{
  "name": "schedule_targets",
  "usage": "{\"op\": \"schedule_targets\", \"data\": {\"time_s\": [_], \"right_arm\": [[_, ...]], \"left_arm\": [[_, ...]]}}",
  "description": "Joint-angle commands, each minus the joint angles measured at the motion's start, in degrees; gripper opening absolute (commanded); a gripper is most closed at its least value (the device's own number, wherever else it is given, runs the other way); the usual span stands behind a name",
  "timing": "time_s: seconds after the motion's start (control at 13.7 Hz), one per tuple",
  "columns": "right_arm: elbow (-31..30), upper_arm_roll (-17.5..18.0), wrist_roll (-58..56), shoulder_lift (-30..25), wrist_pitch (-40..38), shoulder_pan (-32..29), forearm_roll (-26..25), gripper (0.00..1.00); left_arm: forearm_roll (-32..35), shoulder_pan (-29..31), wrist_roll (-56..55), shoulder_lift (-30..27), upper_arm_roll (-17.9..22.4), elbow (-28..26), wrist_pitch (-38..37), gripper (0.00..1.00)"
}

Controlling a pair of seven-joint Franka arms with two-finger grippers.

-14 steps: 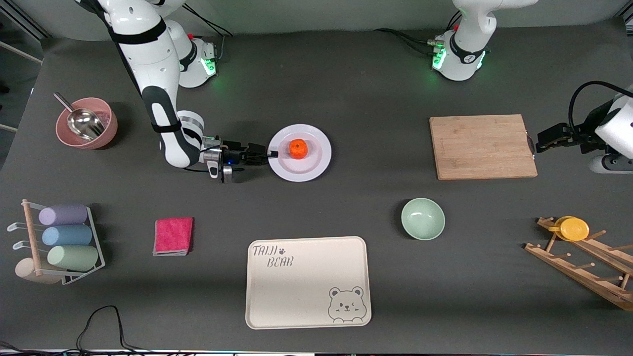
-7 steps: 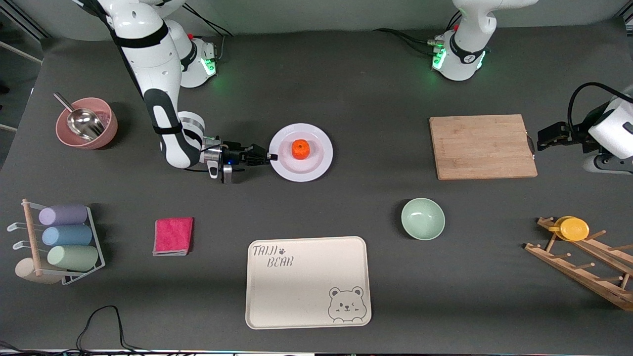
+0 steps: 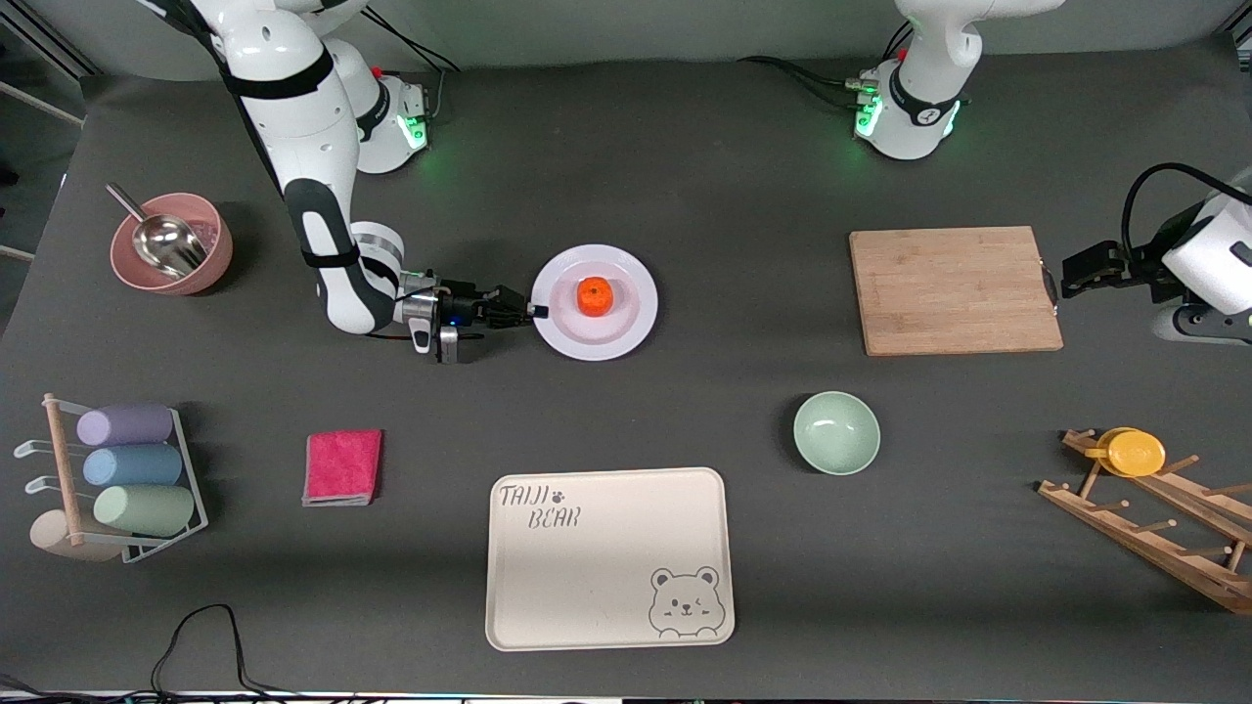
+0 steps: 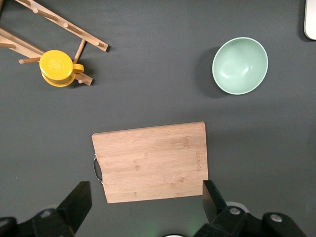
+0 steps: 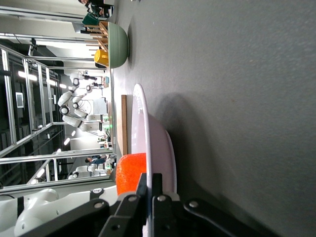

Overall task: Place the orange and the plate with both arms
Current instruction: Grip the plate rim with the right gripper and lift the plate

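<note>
Dark counter (image 3: 685,176): right gripper (image 3: 533,310) fingers pinch the glossy, probably slippery plate (image 3: 626,328) rim; loose orange (image 3: 593,295) could roll. Left gripper (image 3: 1061,286), fingers spread, waits beside the cutting board (image 3: 954,290).

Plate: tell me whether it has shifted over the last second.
Yes, slightly. The plate, with the orange on it, nudged toward the cutting board as the right tool shut on its rim.

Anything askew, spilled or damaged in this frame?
Nothing stands out. The orange sits upright on the plate, whose rim the right gripper pinches. The left gripper waits open by the cutting board.
</note>
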Motion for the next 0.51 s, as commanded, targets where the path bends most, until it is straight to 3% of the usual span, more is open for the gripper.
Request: {"op": "schedule_targets", "data": {"time_s": [0.0, 0.44], "right_arm": [[0.70, 0.10, 5.88, -0.66, -0.69, -0.70, 1.46, 0.00], [3.24, -0.43, 16.00, -5.59, -0.52, -0.70, 1.37, 0.00]], "left_arm": [[0.18, -0.81, 0.15, 0.02, 0.34, 0.18, -0.24, 1.00], [0.18, -0.90, 0.23, -0.07, 0.25, 0.36, -0.24, 1.00]]}}
